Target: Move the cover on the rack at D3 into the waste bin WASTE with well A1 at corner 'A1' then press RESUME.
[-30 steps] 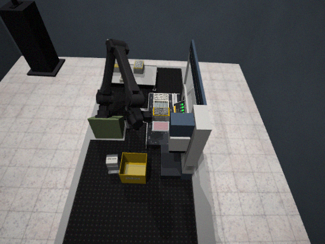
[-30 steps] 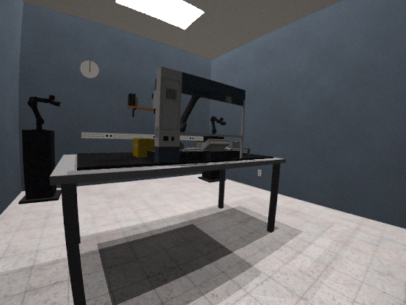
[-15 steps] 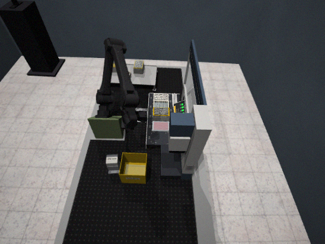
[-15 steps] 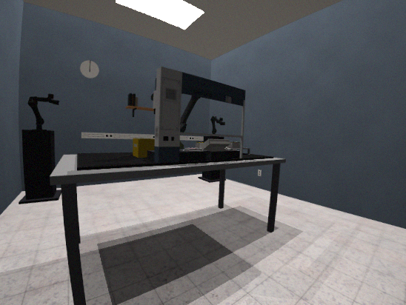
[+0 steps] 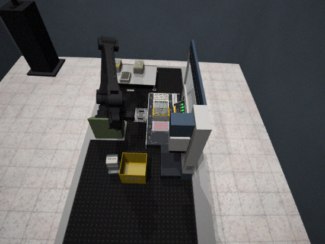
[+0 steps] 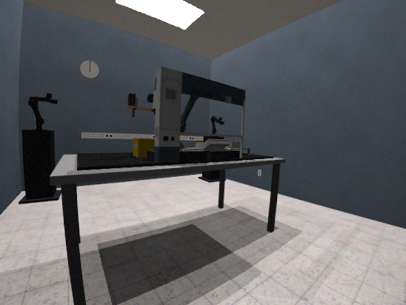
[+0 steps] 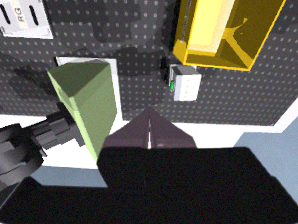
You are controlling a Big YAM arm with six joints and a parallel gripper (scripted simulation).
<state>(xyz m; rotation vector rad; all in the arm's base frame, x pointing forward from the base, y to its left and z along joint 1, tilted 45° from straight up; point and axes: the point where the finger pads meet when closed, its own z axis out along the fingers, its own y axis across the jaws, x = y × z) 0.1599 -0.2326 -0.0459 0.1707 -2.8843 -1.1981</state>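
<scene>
Cover [image 7: 209, 24] location and long axis? the operator asked.

It lay inside the yellow waste bin [image 7: 252, 42], the technician replied, as a pale flat panel against the bin's floor. Its long axis appeared to follow the bin's longer side; which end pointed where could not be told.

Arm pose?

The arm [image 5: 107, 74] stood on its green pedestal [image 5: 99, 130], upper link raised steeply, with the wrist held high above the black mat [image 7: 240, 95].

Fingers?

The gripper [image 7: 150, 131] was fully closed, pads together, gripping nothing. The fingers formed one wedge aimed toward the small white key box [image 7: 187, 88] beside the bin.
</scene>
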